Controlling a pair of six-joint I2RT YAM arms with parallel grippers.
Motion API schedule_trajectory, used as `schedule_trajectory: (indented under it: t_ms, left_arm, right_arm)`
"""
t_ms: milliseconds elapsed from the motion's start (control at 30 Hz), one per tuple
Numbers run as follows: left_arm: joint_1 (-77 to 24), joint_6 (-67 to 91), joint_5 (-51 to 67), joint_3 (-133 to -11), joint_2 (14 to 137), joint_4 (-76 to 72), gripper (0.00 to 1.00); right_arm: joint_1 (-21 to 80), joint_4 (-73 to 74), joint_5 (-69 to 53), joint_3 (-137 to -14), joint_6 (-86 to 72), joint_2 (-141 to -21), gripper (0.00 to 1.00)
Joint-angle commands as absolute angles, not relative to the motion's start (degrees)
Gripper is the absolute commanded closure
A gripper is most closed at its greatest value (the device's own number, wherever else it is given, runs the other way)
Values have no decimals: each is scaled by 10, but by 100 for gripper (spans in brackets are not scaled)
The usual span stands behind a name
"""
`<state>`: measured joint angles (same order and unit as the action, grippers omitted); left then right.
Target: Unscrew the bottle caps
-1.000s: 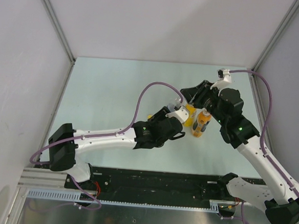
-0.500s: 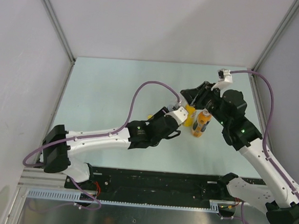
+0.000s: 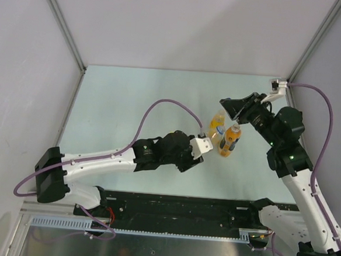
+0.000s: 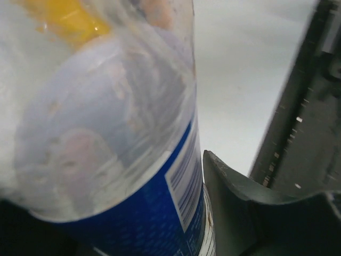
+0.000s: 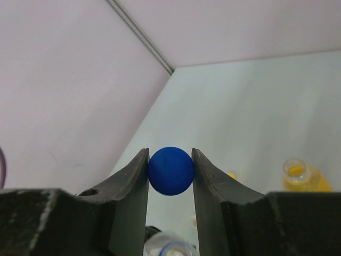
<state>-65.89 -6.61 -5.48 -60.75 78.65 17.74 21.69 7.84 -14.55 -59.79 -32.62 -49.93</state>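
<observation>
The right pincer (image 5: 170, 160) is clamped on the blue cap (image 5: 170, 172). We see the cap squeezed between the two dark fingers, touching both and held clear of everything else. Straight below this pincer in its own camera sits the water bottle (image 5: 162, 245), with its neck open and a blue ring around the mouth. So the cap is off the bottle and up in the air above it. Low and to the right of the pincer in that same view stands the yellow bottle (image 5: 301, 176), also with an open mouth.

From above, we find the right pincer raised over the group of three bottles, on their far side. The orange bottle (image 3: 230, 141) stands just on the near side of it, upright. The yellow and orange bottles are close together on the pale table (image 3: 131, 102).

The left pincer (image 3: 209, 141) reaches in from the near left and meets the side of the water bottle. In its camera the clear body and blue label (image 4: 154, 213) fill most of the frame. One grey finger (image 4: 234, 213) lies right against the label. The other side is dark and blurred, so we judge from that one contact that this pincer is closed around the water bottle, holding it upright.
</observation>
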Motion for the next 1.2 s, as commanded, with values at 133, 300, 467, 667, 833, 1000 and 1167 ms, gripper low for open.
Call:
schedule_trajectory:
  t_ms: [133,300,467,667,833,1000,1167]
  left_arm:
    - [-637,-107,188,-572,706,140,76]
    - [-626,-103,244,-557,676,101,76]
    - [-601,-86,277,-537,652,64,77]
    - [-555,-46,322,-491,611,-6,78]
    - [-495,20,356,-425,557,-107,79]
    - [-447,68,361,-394,527,-134,80]
    - [-388,126,376,-366,518,-161,82]
  right_arm:
    - [162,29,-204,-588,-352,-472,96]
    - [139,31,-223,-584,-354,-471,95]
    - [134,40,-230,-581,-348,-476,96]
    - [135,32,-263,-567,-348,-495,96]
    - [164,20,-264,-538,-335,-516,95]
    - [244,37,-220,-534,-291,-556,95]
    - [332,62,-165,-533,-235,-619,94]
